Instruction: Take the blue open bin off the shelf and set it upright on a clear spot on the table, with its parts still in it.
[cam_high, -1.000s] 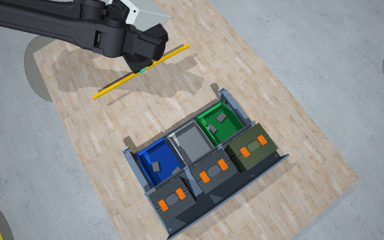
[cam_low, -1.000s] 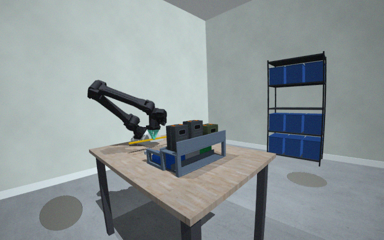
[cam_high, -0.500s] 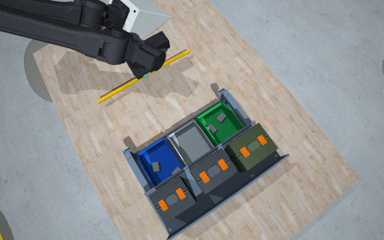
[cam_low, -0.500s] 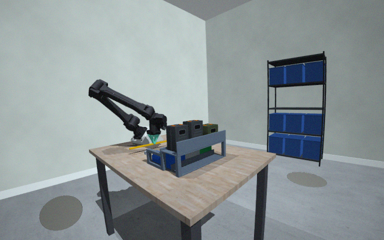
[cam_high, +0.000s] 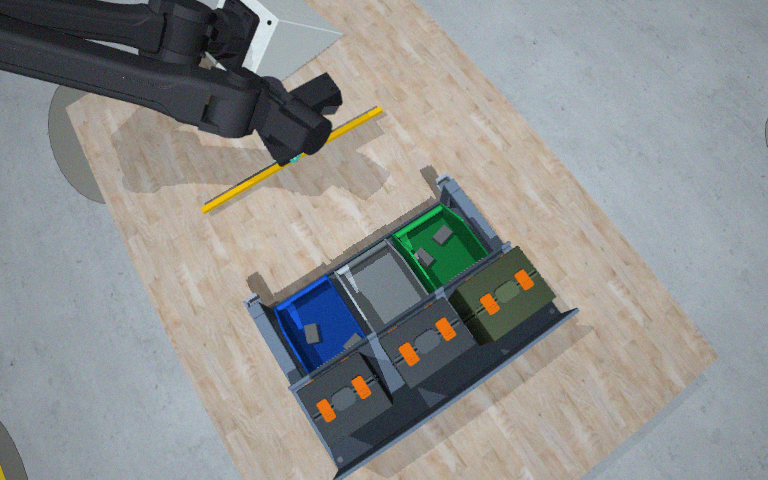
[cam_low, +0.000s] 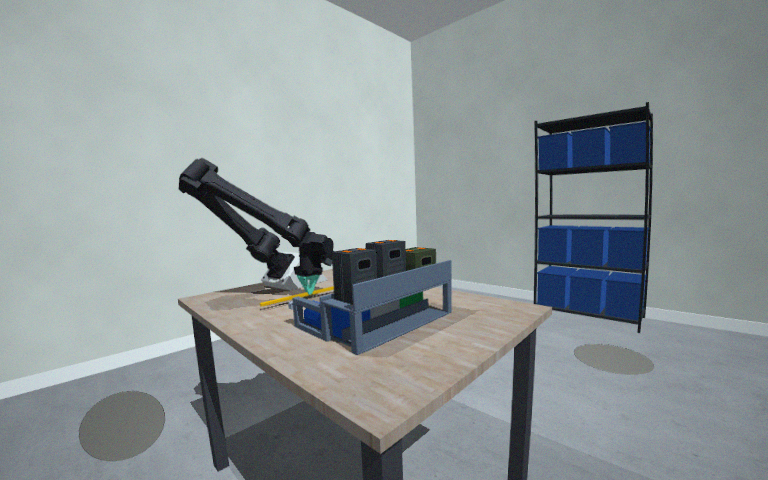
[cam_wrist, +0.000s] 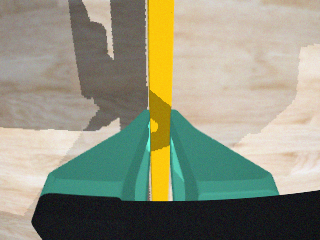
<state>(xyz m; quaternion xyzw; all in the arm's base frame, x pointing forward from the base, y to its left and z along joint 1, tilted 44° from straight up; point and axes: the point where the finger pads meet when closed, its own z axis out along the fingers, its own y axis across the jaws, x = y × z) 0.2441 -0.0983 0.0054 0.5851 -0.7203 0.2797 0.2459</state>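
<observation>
Bin (cam_high: 325, 310) (cam_low: 312, 317), blue and open-topped, sits upright in the blue-grey rack (cam_high: 274, 339) (cam_low: 402, 285) on your tabletop (cam_high: 566, 226) (cam_low: 396, 384) (cam_wrist: 30, 160). You can see its smooth, shallow tray form from above, with slanted walls and two small, flat-faced grey parts (cam_high: 312, 332) inside. The rack's side panel runs along one flank; along the other you have a grey bin (cam_high: 387, 288) (cam_low: 386, 307), then a green bin (cam_high: 458, 254) (cam_low: 411, 300) with grey blocks in it.

Behind the blue bin, and taller than it, stands a matte dark box (cam_high: 345, 373) (cam_low: 346, 277) with orange latches (cam_high: 325, 410) on top. A second dark box (cam_high: 427, 322) (cam_low: 386, 257) and an olive box (cam_high: 504, 311) (cam_low: 420, 258) continue that row, hemming in the bins from behind.

Away from the rack, your end effector (cam_high: 295, 159) (cam_low: 308, 291) (cam_wrist: 160, 120) is clamped on a long, straight yellow bar (cam_high: 237, 188) (cam_low: 277, 300) (cam_wrist: 161, 50), its sloped green fingers pressing both sides. So your grip is taken up by the bar, well apart from the blue bin. You cannot tell whether the bar touches the wood-grained surface below. Your black arm (cam_high: 113, 73) (cam_low: 249, 200) reaches over from the side opposite the boxes.
</observation>
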